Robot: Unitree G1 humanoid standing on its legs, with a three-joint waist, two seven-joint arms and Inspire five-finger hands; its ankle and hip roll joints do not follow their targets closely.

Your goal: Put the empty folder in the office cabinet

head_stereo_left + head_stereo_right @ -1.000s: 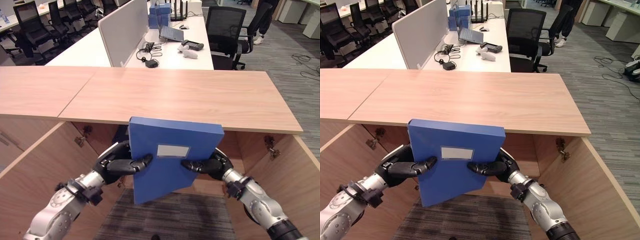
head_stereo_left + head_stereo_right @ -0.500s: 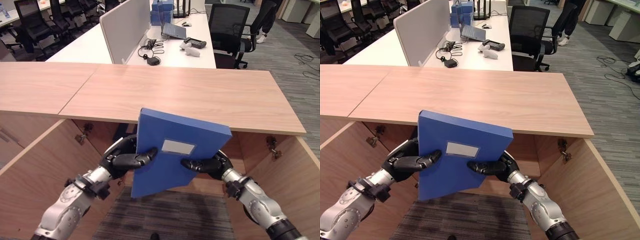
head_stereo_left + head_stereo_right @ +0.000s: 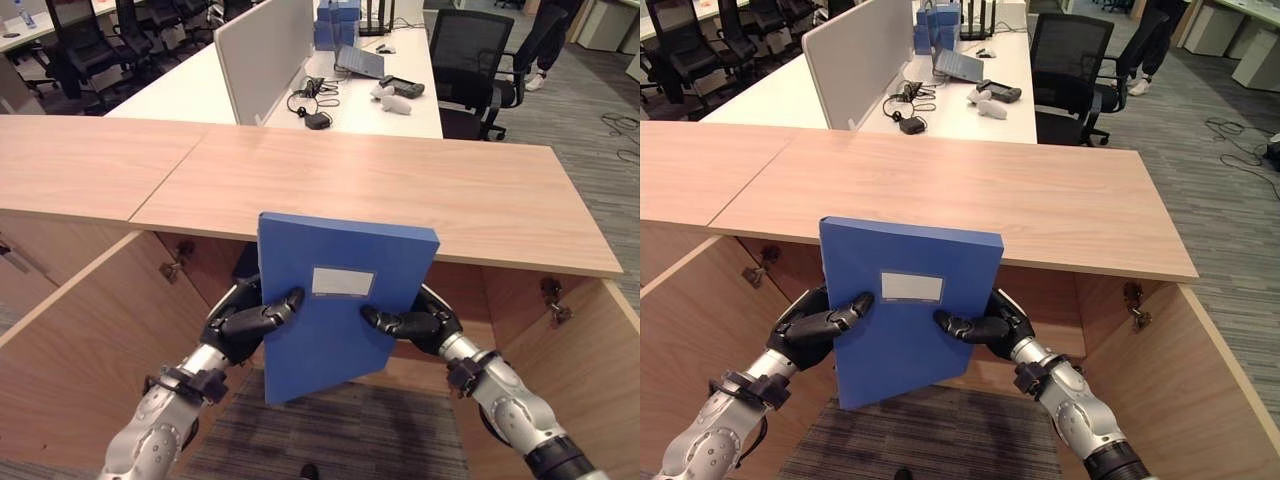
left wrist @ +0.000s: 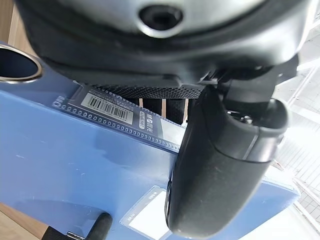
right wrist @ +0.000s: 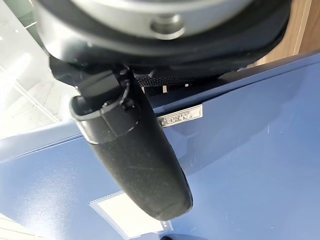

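Left eye view: blue folder [image 3: 335,300] upright before the open cabinet [image 3: 80,330], left hand [image 3: 245,322] and right hand [image 3: 415,325] clamping its sides; wooden countertop [image 3: 380,190] just beyond. Wrist views: thumbs press its face; fingers behind it hidden.

Bright blue folder [image 3: 335,300] with a pale grey label, light wood-grain cabinet [image 3: 400,190], grey striped carpet [image 3: 340,440], black office chair [image 3: 465,60], white tabletop [image 3: 400,115] behind

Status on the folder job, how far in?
Done: flat blue plastic folder is picked up. In hand: left hand and right hand grip its sides, holding it upright before the open wooden cabinet. Left: placing it inside the cabinet.
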